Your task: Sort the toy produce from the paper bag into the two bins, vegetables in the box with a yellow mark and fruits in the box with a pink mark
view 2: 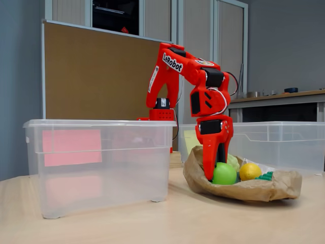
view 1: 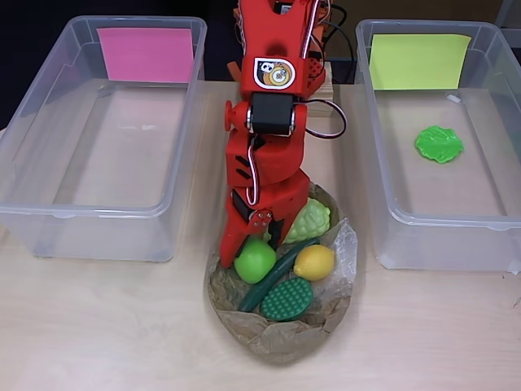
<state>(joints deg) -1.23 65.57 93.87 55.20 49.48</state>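
Gripper (view 1: 254,244) fingers straddling green apple (view 1: 255,261).

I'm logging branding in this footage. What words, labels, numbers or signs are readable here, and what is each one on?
"LeRobot": black lettering on a white label on the red plastic robot arm, upper link, fixed view.
Round cartoon sticker on the arm, overhead view: a picture, no readable words.
Pink paper mark on the left clear plastic bin: blank.
Yellow paper mark on the right clear plastic bin: blank.

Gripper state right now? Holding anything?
Gripper: down in the paper bag, jaws around the green apple; whether they have shut on it cannot be told.
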